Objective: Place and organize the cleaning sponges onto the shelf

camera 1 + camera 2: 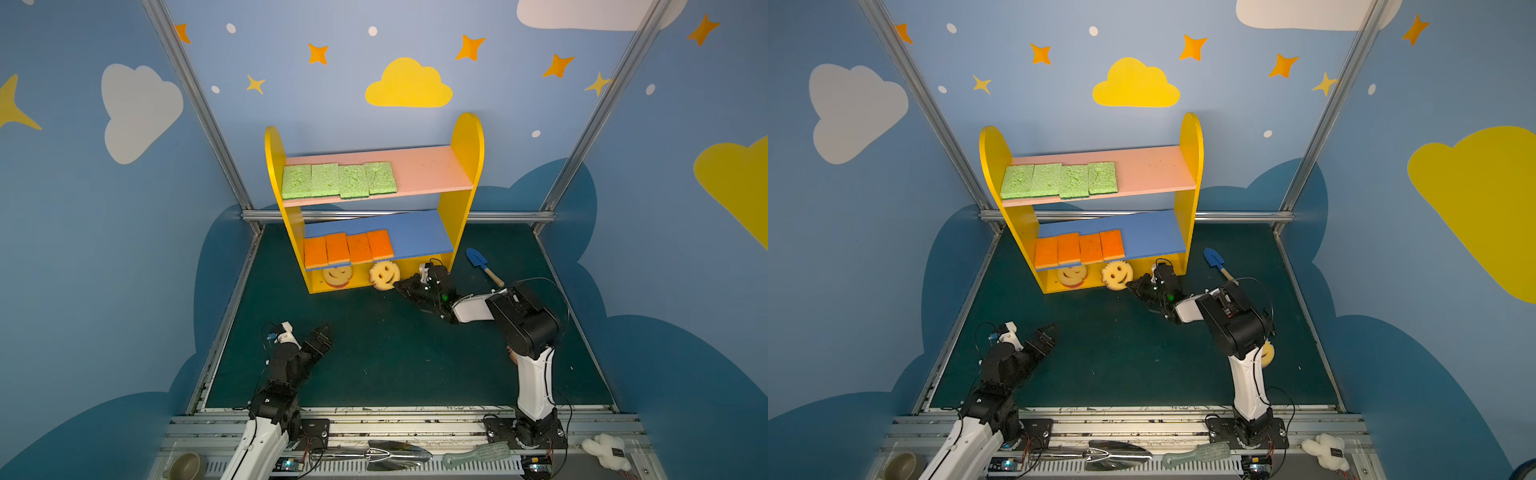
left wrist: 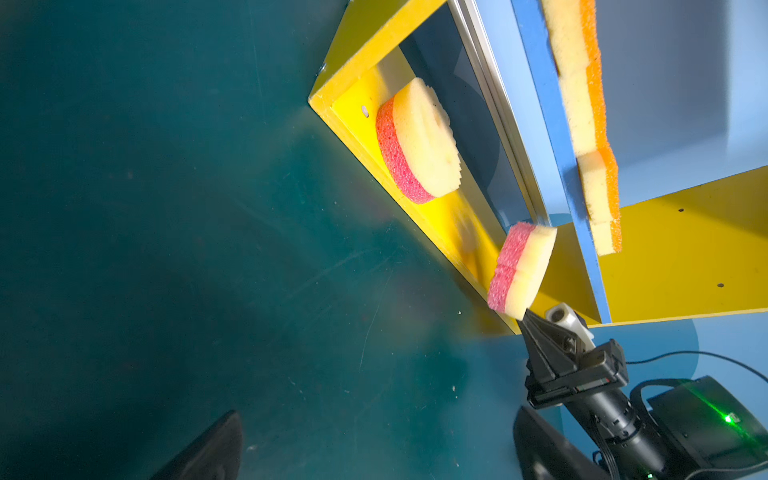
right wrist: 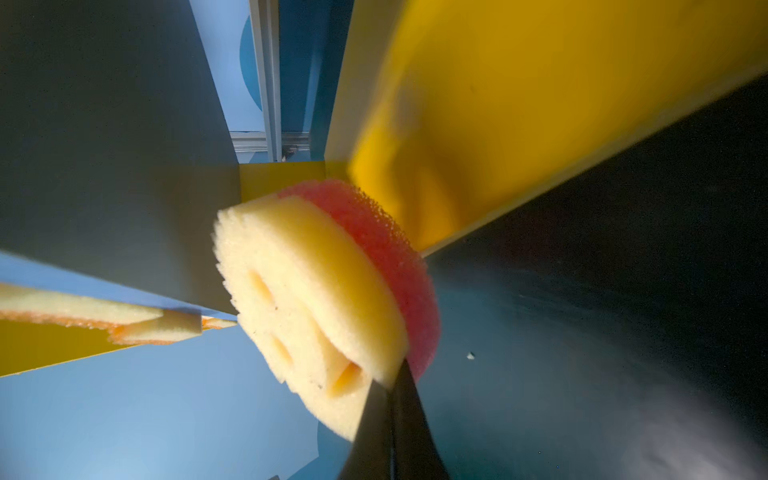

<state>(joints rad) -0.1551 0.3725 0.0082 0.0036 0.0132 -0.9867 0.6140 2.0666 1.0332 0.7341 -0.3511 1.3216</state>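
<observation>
Yellow smiley sponge [image 1: 385, 274] pinched by its edge in right claw [image 1: 400, 286], tilted at front lip of shelf [image 1: 461, 199] base, beside placed smiley [image 1: 337, 276]. Push deeper, lay pink side down, then release. Idle left claw [image 1: 319, 338] spread wide above surface [image 1: 374, 353].

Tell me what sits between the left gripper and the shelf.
Nothing: only bare dark-green tabletop separates the left gripper from the shelf, in both top views.
</observation>
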